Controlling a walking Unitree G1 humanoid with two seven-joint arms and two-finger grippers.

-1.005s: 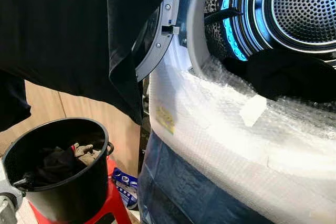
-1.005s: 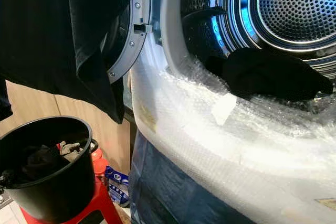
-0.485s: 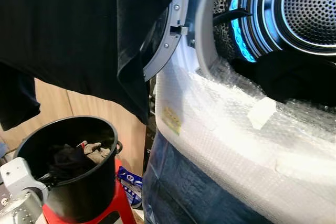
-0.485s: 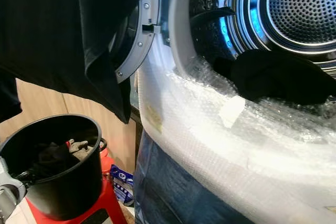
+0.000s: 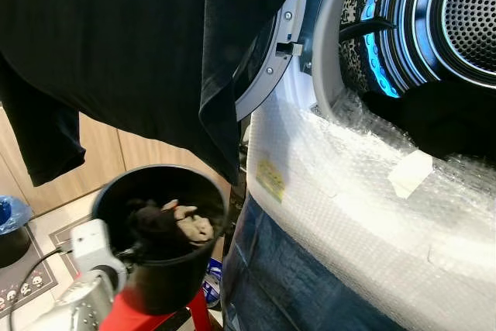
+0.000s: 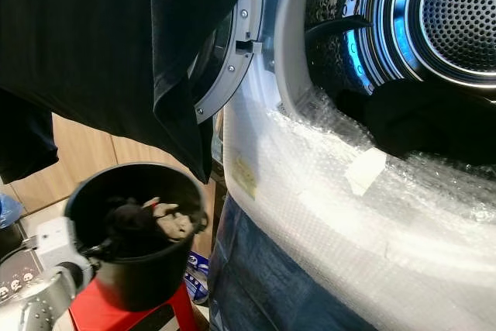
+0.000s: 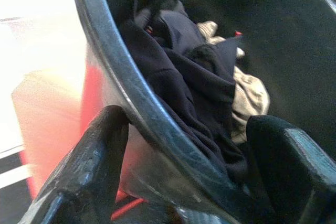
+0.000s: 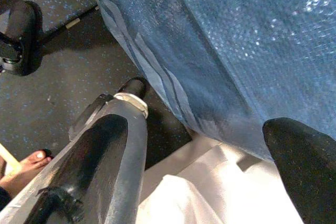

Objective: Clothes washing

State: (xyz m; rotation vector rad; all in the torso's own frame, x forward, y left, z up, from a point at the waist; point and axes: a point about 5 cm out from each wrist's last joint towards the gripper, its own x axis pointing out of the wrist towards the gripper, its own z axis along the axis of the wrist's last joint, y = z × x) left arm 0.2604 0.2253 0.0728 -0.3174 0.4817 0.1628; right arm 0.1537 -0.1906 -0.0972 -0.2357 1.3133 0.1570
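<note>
the left gripper (image 7: 184,145) was down at the black bucket (image 5: 167,284), its two fingers spread apart and straddling the rim, one finger (image 7: 86,166) outside the wall and the other inside, next to the clothes. the rim was held between them. the bucket stood on a red stool (image 6: 116,317), just beside the washing machine (image 5: 364,215). inside the bucket lay a heap of dark clothes (image 7: 178,77) with a beige piece (image 5: 192,224) showing among them.

the machine's front was wrapped in bubble wrap (image 6: 325,191), with a blue cover (image 5: 287,284) lower down. its door (image 5: 267,75) stood open, and the drum (image 6: 457,21) showed a blue glow around its ring. a black garment (image 6: 434,118) lay in the drum's mouth, right at the lower edge. another large black garment (image 5: 132,44) hung across the top, draped in front of the open door and above the bucket.

the right gripper (image 8: 210,182) hung low by the blue cover near the floor, fingers parted and holding nothing. a person's bare toes (image 8: 26,167) showed on the floor beside it.
</note>
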